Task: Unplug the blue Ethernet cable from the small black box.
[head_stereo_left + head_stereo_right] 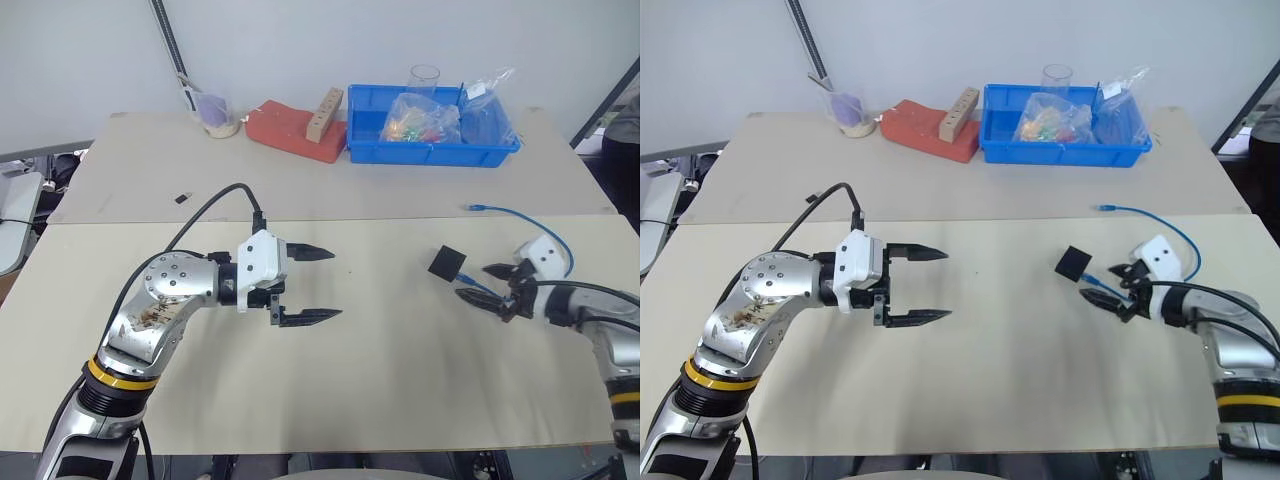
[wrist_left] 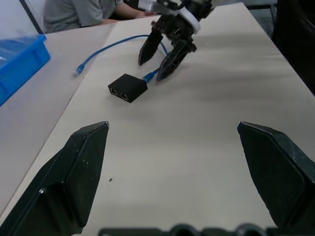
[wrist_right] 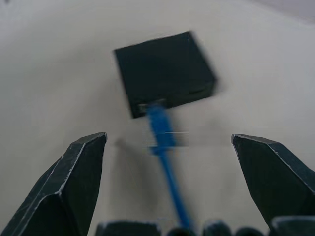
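The small black box (image 1: 447, 263) lies on the pale table right of centre. The blue Ethernet cable (image 3: 165, 147) is plugged into the box's side (image 3: 165, 71) and arcs away behind my right arm to a loose end (image 1: 476, 208). My right gripper (image 1: 472, 281) is open just short of the box, one finger on each side of the cable near the plug, with its jaws not touching it. My left gripper (image 1: 335, 283) is open and holds nothing. It hovers over the table's middle and points toward the box (image 2: 127, 87), well short of it.
At the back stand a blue bin (image 1: 430, 150) with plastic bags, a red block (image 1: 285, 130) with a wooden piece (image 1: 323, 113) on it, and a cup (image 1: 215, 115). A tiny black chip (image 1: 183, 197) lies far left. A seated person (image 2: 74, 14) is beyond the table.
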Robot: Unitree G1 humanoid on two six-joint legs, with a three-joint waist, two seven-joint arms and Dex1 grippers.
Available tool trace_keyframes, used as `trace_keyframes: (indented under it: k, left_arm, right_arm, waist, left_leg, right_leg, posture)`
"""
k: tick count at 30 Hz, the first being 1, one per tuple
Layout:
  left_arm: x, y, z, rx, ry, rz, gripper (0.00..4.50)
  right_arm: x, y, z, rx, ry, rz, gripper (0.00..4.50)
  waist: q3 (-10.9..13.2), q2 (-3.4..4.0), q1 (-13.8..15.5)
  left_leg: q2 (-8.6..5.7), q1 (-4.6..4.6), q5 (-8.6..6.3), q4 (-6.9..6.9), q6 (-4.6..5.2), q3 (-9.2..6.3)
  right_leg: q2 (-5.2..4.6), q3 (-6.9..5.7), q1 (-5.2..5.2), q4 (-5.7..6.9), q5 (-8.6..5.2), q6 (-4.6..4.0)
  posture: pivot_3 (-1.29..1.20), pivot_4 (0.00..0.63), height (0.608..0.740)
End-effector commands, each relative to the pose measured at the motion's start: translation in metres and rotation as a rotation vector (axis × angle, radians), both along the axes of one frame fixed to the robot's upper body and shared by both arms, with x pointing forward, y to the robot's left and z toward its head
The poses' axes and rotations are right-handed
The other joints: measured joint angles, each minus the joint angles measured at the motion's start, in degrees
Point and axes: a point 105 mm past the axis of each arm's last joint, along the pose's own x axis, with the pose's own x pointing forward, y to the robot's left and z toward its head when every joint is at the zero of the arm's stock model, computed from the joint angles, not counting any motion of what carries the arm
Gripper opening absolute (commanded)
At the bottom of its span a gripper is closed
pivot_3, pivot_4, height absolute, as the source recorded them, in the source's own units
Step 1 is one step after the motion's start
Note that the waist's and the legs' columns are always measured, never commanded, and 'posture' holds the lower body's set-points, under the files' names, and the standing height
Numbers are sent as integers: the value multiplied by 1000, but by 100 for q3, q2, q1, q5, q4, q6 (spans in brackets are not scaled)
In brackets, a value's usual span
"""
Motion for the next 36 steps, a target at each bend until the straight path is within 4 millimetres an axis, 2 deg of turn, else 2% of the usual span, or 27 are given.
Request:
trace_keyframes:
  k: [1,5,8,16,18,19,22,26,28,30,33,36]
  left_arm:
    - [-2,4,10,-13,-27,-9,4443]
    - [-3,6,10,-13,-27,-3,4443]
    - [-2,8,8,-12,-28,5,4500]
    - [-3,11,4,-11,-27,14,4500]
    - [-2,11,5,-20,-30,15,4500]
    - [0,12,6,-30,-23,21,4500]
    - [9,16,11,-117,76,82,4500]
    - [25,21,19,-294,394,162,4500]
    - [31,21,20,-340,497,172,4500]
    - [39,19,24,-378,550,173,4500]
    - [51,10,34,-416,559,157,4500]
    - [59,2,35,-412,541,150,4500]
  right_arm:
    - [5,2,8,-45,-11,71,4500]
    - [11,0,3,-100,-4,106,4500]
    - [14,-2,1,-109,11,131,3689]
    - [14,-5,5,-106,31,165,927]
    - [13,-4,10,-113,8,189,249]
    - [14,-2,15,-131,-24,209,59]
    - [12,10,37,-341,-221,339,61]
    - [9,58,79,-554,-579,507,61]
    - [6,84,96,-599,-753,566,61]
    - [2,103,109,-633,-894,614,61]
    - [-1,127,116,-669,-1035,679,61]
    - [-4,140,124,-659,-1138,704,61]
  waist:
    - [0,0,3]
    - [0,0,11]
    - [0,0,-4]
    - [0,1,9]
    - [0,1,14]
    - [0,1,14]
    - [11,20,14]
    - [23,34,-20]
    - [24,36,-39]
    - [24,35,-30]
    - [24,35,14]
    - [24,35,50]
  left_leg:
    - [1,-1,-2,5,4,-1]
    - [1,-2,-9,18,16,-3]
    - [1,2,-11,24,18,-2]
    - [3,3,-13,24,23,-3]
    - [2,3,-13,25,22,-3]
    - [2,3,-13,25,22,-3]
    - [2,1,-13,26,23,-3]
    - [2,-2,-14,31,23,-8]
    - [3,-3,-14,32,23,-13]
    - [2,-2,-14,31,23,-15]
    - [-1,-5,-14,35,23,-17]
    - [-6,-10,-12,42,19,-19]
  right_leg:
    - [0,-2,1,0,0,0]
    - [0,-4,4,1,0,0]
    - [0,-4,10,0,0,0]
    - [0,-4,12,0,0,0]
    - [-1,-5,12,0,0,0]
    - [0,-5,12,0,0,0]
    - [-1,-4,11,0,0,1]
    - [-1,-6,8,4,-2,3]
    - [2,-8,6,9,-2,4]
    - [1,-10,7,9,-3,5]
    - [-2,-12,6,8,-3,5]
    - [-6,-14,6,6,-2,5]
  posture:
    - [0,150,740]
    - [0,150,740]
    - [0,150,740]
    - [0,150,740]
    - [0,150,740]
    - [0,150,740]
    - [0,150,740]
    - [0,150,740]
    - [0,150,740]
    - [0,150,740]
    - [0,150,740]
    - [0,150,740]
